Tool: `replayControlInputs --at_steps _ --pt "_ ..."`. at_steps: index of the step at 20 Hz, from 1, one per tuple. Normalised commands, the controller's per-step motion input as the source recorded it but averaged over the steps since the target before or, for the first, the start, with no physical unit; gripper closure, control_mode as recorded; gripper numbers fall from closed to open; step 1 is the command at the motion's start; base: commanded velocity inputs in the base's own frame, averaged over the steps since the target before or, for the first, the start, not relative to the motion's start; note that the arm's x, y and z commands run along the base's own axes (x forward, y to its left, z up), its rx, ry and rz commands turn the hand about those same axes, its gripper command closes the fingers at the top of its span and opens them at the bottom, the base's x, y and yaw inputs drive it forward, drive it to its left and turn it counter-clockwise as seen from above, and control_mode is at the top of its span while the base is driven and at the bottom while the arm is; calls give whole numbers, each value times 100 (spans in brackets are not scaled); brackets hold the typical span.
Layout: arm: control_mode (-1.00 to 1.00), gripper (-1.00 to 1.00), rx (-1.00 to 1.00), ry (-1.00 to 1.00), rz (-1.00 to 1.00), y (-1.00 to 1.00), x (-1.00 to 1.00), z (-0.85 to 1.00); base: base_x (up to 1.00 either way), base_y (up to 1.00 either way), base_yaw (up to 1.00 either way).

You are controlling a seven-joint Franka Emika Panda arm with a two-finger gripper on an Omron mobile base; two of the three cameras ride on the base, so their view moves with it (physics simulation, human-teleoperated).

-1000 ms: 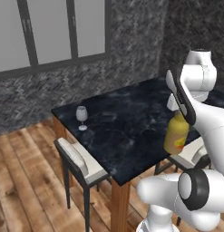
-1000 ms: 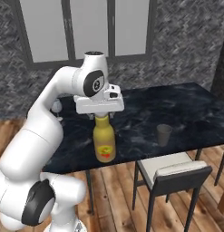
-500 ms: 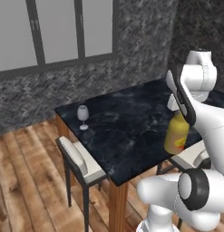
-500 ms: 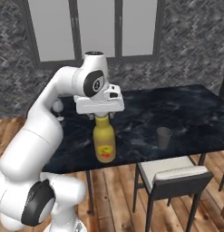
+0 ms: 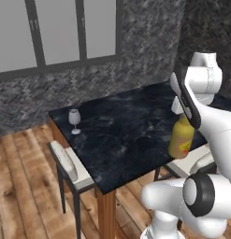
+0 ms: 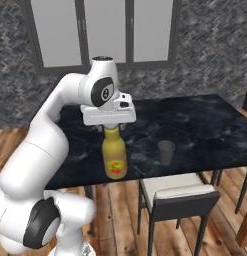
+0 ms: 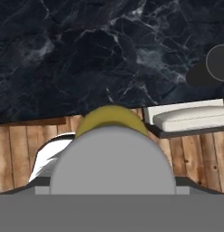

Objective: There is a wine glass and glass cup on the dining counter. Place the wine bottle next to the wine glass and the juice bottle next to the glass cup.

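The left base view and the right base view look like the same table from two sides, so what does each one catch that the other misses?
Left base view: the wine glass near the table's far corner, and a chair with a pale seat beside it.

Right base view: the glass cup, standing apart from the bottle, with a dark chair in front.

Both: the dark marbled table, the windows, and the yellow juice bottle upright near the table's edge with the claw at its neck.

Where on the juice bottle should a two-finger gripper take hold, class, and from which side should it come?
Grip the short neck just under the pale cap, coming straight down from above. The juice bottle hangs upright from the gripper by the dining counter with a stout body, probably too broad for the fingers, while the neck is narrow and clear of the glass cup beside it.
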Motion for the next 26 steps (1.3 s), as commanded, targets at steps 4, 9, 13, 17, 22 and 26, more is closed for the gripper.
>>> replayControlInputs --at_steps 4,9,13,17,22,26 --pt "100 100 0 0 0 0 0 0 -11 -59 3" --pt "100 100 0 0 0 0 0 0 34 -42 9" --pt "100 100 0 0 0 0 0 0 44 -34 14" --pt "100 100 0 0 0 0 0 0 42 -29 15" --pt "100 100 0 0 0 0 0 0 39 -20 6" --pt "100 100 0 0 0 0 0 0 29 -12 0"
